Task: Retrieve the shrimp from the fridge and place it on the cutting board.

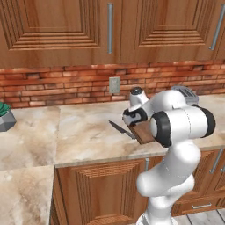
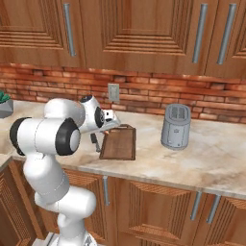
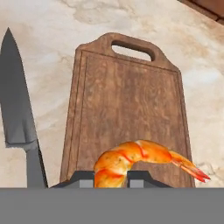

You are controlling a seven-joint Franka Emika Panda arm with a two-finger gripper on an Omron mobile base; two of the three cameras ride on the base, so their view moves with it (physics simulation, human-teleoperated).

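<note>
Shrimp (image 3: 135,159) over cutting board (image 3: 127,105), seemingly gripped

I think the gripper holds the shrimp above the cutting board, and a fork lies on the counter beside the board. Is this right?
Not quite. The thing beside the cutting board is a knife, not a fork; the hand view shows its grey blade. The rest stands: the gripper holds the shrimp above the board, and the knife lies on the counter.

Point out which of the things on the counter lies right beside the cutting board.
The knife: its grey blade lies flat on the marble along the cutting board's long edge. The toaster stands well off on the board's other side, and the potted plant sits far along the counter.
</note>
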